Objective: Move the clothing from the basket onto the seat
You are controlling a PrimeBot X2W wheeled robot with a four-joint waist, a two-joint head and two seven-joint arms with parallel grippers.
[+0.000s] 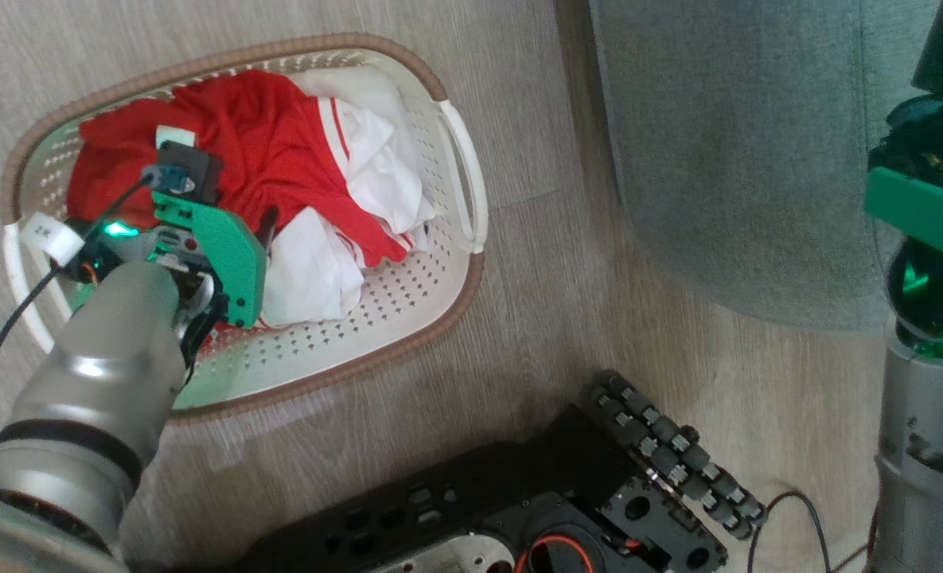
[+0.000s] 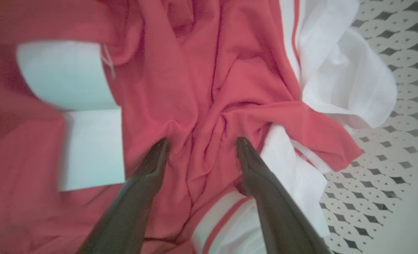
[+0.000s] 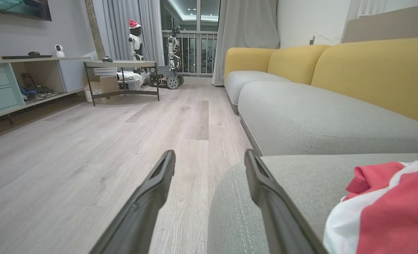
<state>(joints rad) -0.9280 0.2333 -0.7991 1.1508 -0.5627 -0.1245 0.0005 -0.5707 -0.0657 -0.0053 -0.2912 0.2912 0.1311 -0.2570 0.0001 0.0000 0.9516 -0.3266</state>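
Down in the basket (image 1: pixel 395 298), my left claw (image 2: pixel 201 143) is standing fairly wide over the heaped red clothing (image 2: pixel 194 70), both tips still just above it with a ridge lying below between them. I am judging the fabric thin, light, limp and slippery, so pinching deep on that gathered ridge is looking safer than a loose white edge.
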